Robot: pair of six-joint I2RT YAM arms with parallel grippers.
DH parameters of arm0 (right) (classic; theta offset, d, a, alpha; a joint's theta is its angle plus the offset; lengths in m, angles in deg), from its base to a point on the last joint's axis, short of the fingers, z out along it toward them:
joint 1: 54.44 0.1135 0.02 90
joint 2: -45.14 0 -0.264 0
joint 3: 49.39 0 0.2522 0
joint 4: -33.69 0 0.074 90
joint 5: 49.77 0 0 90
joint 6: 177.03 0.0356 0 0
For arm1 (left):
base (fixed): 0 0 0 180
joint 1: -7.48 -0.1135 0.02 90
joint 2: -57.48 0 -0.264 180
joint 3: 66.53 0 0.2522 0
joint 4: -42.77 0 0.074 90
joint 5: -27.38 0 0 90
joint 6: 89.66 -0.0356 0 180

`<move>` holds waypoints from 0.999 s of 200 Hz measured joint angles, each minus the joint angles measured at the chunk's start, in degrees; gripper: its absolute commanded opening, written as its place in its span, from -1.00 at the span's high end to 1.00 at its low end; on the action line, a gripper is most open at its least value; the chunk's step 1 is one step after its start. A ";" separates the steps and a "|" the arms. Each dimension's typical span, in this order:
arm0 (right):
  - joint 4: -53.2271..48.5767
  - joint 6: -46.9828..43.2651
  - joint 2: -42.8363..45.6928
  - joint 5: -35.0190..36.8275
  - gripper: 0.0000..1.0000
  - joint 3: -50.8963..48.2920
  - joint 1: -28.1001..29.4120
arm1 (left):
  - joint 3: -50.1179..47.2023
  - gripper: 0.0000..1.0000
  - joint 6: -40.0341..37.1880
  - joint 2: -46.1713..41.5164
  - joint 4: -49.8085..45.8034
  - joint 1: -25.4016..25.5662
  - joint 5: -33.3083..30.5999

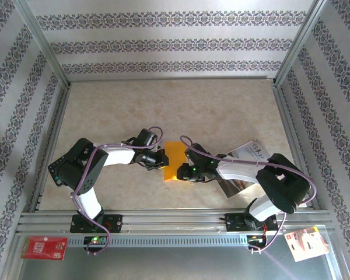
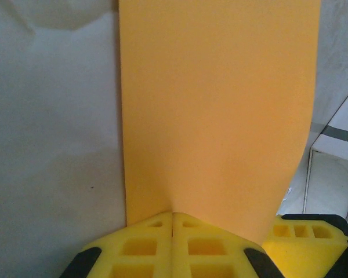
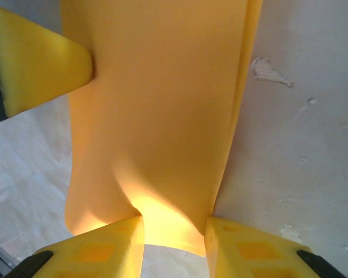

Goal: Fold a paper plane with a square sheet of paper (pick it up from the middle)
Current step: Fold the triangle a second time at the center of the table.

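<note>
Top view: square sheet of paper (image 1: pixel 174 164) at middle of surface's (image 1: pixel 163 105) near edge, between both hands; glossy printed sheet (image 1: pixel 249 153) lies under right arm. Left wrist view: left hand (image 2: pixel 173 215) clamped tight on sheet's edge. Right wrist view: right hand (image 3: pixel 174 223) has fingers parted, sheet's edge bowed across gap, not pinched.

Pale marbled tabletop (image 1: pixel 163 105) — floral-striped wallpaper walls (image 1: pixel 175 44) on three sides, aluminium frame rails (image 1: pixel 175 219).
</note>
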State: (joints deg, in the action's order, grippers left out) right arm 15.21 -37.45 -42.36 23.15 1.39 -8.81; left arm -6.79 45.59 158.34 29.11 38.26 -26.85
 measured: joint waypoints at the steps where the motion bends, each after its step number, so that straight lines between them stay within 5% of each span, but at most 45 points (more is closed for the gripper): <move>1: 0.04 0.02 0.00 -0.07 0.31 0.00 -0.02 | -0.02 0.91 -0.02 0.00 0.00 0.00 0.00; 200: 4.15 -0.48 1.60 -1.42 0.13 -0.02 -1.05 | -0.11 0.91 0.00 0.00 0.17 0.00 0.00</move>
State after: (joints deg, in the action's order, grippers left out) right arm 19.37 -37.93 -40.77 21.73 1.37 -9.86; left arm -6.90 45.59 158.34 29.29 38.26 -26.85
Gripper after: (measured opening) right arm 0.416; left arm 0.050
